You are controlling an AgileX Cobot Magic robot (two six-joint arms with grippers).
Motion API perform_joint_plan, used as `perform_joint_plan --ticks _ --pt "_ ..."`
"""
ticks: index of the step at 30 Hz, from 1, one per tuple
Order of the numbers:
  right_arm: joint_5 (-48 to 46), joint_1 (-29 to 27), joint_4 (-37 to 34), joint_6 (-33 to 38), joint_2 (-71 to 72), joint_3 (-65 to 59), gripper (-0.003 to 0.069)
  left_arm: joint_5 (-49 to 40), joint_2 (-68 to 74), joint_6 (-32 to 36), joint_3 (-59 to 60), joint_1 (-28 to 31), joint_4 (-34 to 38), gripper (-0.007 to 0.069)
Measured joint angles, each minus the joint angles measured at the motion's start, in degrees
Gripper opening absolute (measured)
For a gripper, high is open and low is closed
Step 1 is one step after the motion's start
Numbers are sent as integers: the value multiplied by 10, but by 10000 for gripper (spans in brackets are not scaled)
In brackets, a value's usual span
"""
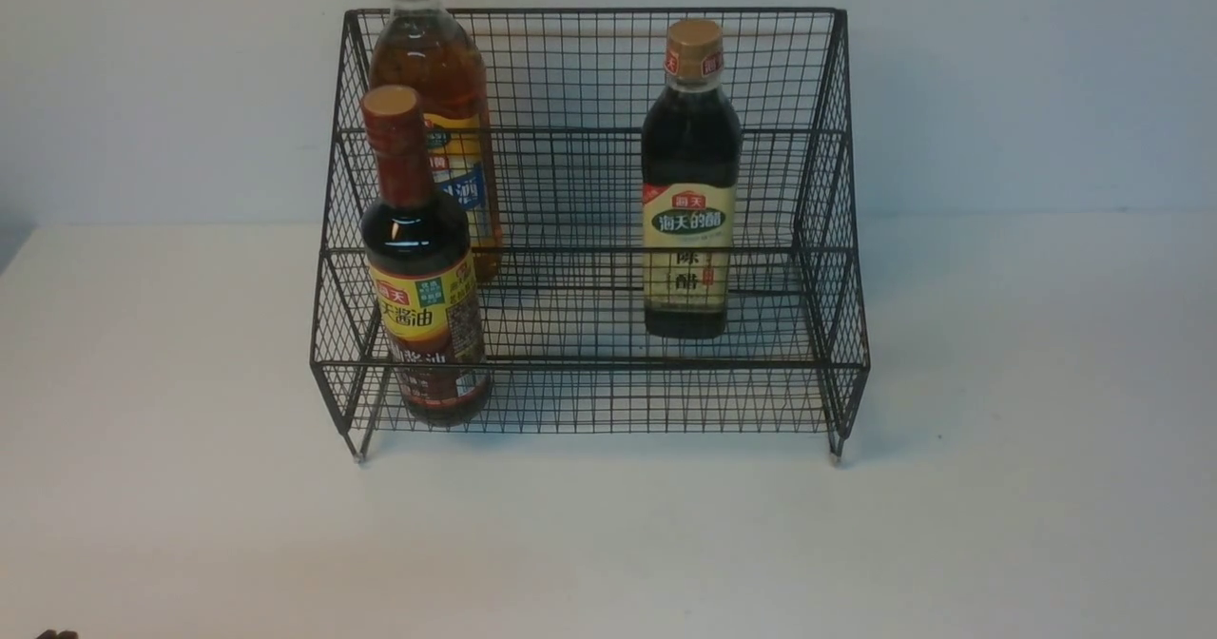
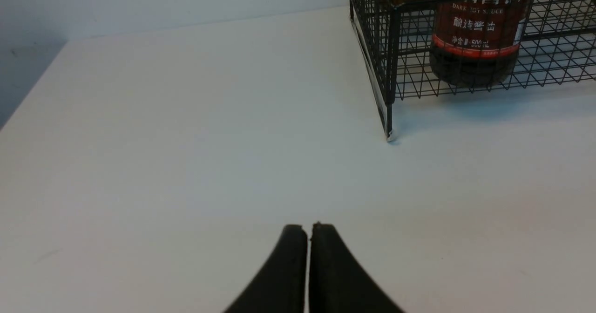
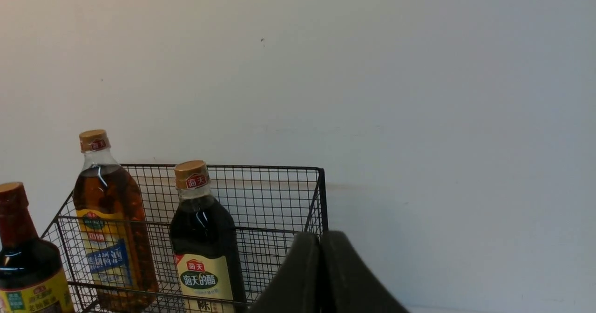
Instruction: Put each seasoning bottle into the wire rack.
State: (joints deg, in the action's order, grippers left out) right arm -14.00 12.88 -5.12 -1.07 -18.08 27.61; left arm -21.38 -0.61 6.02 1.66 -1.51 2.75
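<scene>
The black wire rack (image 1: 818, 202) stands at the middle of the white table. Three seasoning bottles stand upright inside it. The amber one (image 1: 433, 78) is on the upper tier at the left, the red-necked dark one (image 1: 418, 268) on the lower tier at the front left, and the squarish dark one (image 1: 691, 183) right of the middle. My left gripper (image 2: 308, 227) is shut and empty, low over bare table in front of the rack's left corner (image 2: 389, 117). My right gripper (image 3: 320, 236) is shut and empty, raised to the right of the rack (image 3: 321, 196). Of my arms, only the left gripper's tip shows in the front view.
A pale wall rises close behind the rack. The white table (image 1: 998, 487) spreads out to the front and to both sides. Its left edge (image 2: 28, 98) shows in the left wrist view. The dark tip of my left gripper pokes in at the front view's bottom left corner.
</scene>
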Motion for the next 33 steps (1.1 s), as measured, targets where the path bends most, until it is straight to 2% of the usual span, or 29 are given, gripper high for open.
perform_joint_plan --ticks 28,33 --pt "-2 0 -2 3 28 -11 -15 0 0 0 0 0 0 -5" --pt "-2 0 17 -28 28 -11 -15 0 0 0 0 0 0 -5"
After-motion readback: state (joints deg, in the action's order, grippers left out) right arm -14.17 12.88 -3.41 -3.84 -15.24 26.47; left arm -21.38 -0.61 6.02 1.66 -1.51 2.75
